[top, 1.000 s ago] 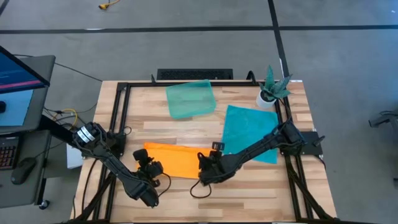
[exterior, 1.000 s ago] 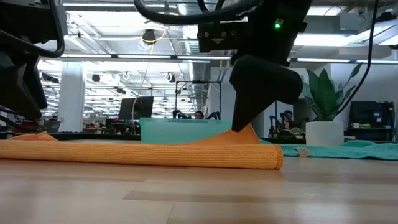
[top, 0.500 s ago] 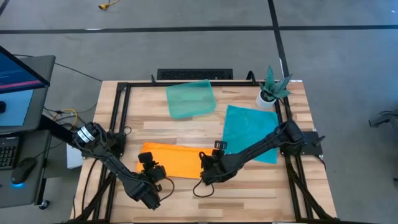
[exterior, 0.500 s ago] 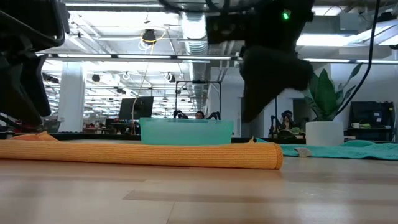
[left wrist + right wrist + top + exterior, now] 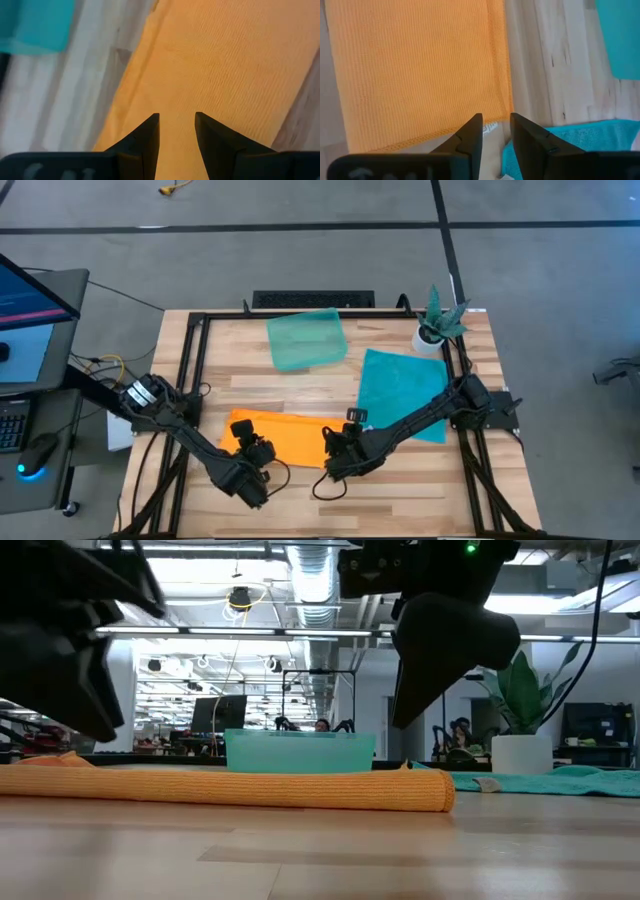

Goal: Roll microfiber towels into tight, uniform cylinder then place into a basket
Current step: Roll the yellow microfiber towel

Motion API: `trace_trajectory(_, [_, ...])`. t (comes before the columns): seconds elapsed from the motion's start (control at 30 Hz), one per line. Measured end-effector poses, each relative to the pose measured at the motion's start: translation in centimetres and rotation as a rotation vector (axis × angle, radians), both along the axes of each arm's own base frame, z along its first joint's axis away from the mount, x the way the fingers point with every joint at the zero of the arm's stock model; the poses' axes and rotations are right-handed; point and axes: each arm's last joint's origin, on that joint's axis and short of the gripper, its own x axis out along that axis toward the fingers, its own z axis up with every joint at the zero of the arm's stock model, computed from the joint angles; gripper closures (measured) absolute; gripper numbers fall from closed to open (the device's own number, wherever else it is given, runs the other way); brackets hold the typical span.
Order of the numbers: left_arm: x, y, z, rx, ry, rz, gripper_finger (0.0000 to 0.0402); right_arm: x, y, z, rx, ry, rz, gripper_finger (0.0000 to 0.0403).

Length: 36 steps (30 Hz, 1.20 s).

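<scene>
The orange towel [image 5: 285,437] lies flat on the table in a long folded strip, which the low view [image 5: 250,790] shows from its near side. The teal towel [image 5: 400,392] lies spread out to its right. The pale-green basket [image 5: 306,340] stands at the far middle. My left gripper [image 5: 252,448] hovers over the orange towel's left part [image 5: 200,65], fingers slightly apart and empty. My right gripper [image 5: 335,448] hovers over the towel's right end [image 5: 420,70], fingers slightly apart and empty. In the low view both grippers are raised clear of the towel.
A small white pot with a green plant [image 5: 435,328] stands at the far right corner. A black frame [image 5: 195,360] runs around the table's edges. Bare wood [image 5: 400,480] lies along the near edge in front of the towels.
My right gripper has let go of the orange towel's right end and risen. The raised corner it held has dropped, and the towel lies flat. My left gripper has moved a little toward the table's right edge.
</scene>
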Motion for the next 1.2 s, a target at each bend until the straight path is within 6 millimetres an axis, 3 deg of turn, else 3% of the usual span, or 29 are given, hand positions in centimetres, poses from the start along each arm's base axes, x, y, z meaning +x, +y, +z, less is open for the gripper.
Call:
trace_trajectory(0.3, [-0.1, 2.1, -3.1, -0.136, 0.047, 0.042, 0.0283, 0.0, 0.0, 0.0, 0.000, 0.001, 0.001, 0.0280])
trace_trajectory(0.5, [-0.6, 3.4, -3.8, -0.078, 0.066, 0.084, 0.0283, 0.1, -0.1, 0.0, 0.000, 0.000, -0.002, 0.0280])
trace_trajectory(0.67, [-0.3, 5.5, -4.2, 0.049, 0.131, 0.027, 0.0283, 0.0, -0.1, 0.0, 0.000, 0.000, -0.001, 0.0280])
trace_trajectory(0.87, [0.0, 8.1, -4.3, 0.132, 0.190, 0.097, 0.0283, 0.0, -0.1, 0.0, -0.001, 0.001, -0.001, 0.0280])
trace_trajectory(1.07, [0.9, 6.5, -3.0, 0.152, 0.082, 0.060, 0.0283, -0.1, -0.1, 0.0, -0.008, 0.014, -0.001, 0.0280])
trace_trajectory(1.2, [2.2, 4.1, -1.7, 0.150, -0.142, 0.033, 0.0283, -0.2, -0.2, -0.1, -0.014, 0.027, -0.001, 0.0280])
